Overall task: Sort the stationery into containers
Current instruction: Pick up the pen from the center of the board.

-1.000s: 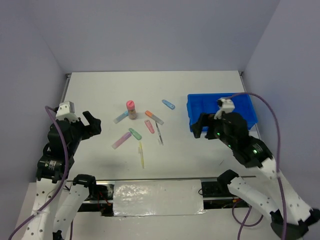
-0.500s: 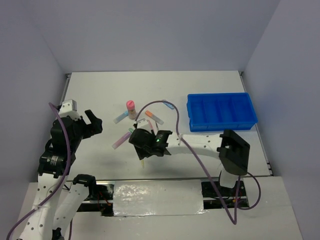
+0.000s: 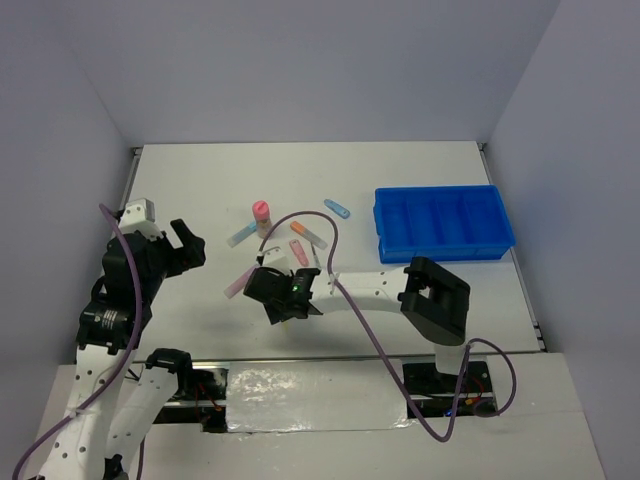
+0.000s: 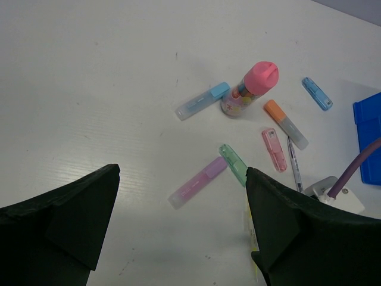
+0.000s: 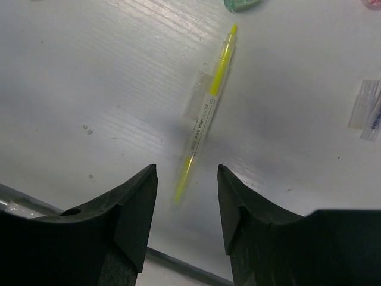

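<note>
Right fingers (image 5: pixel 134 214) are standing apart around the six o'clock end of the yellow pen (image 5: pixel 211 101); left fingers (image 4: pixel 65 214) are hanging wide open at nine o'clock of the table (image 3: pixel 420 180).

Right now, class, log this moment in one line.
left claw: open | right claw: open, astride thin yellow pen | bright blue plastic tray: empty
</note>
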Controlling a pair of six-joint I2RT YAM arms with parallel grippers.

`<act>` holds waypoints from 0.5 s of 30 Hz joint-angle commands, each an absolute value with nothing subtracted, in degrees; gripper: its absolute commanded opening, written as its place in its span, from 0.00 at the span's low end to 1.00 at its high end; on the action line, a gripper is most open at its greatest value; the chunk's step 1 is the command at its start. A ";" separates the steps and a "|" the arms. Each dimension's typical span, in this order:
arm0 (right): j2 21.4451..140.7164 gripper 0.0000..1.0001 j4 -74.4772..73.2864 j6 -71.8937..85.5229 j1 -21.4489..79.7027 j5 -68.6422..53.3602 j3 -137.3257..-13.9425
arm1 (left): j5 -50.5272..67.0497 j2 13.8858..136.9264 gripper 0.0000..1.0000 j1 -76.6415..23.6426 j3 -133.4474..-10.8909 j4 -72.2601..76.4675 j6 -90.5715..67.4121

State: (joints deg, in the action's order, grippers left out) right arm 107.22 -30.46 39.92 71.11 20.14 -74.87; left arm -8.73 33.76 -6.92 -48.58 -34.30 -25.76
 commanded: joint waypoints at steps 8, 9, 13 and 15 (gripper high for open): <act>111.27 0.47 -30.06 41.66 71.46 23.38 -76.73 | -7.47 33.22 0.99 -7.12 -48.69 -32.08 -25.49; 111.44 0.47 -29.97 41.66 71.11 23.29 -76.55 | -7.47 33.22 0.99 -7.12 -48.69 -32.08 -25.49; 112.06 0.42 -28.92 41.75 70.14 22.50 -74.71 | -7.65 33.40 0.99 -7.12 -48.69 -32.08 -25.49; 111.62 0.36 -28.57 41.92 69.87 22.67 -73.22 | -7.65 33.57 0.99 -7.12 -48.69 -32.08 -25.58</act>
State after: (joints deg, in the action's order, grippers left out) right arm 111.50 -30.06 40.97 70.57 21.23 -74.50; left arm -8.45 33.65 -6.92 -48.58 -34.28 -25.74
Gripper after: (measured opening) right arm 0.375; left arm 0.993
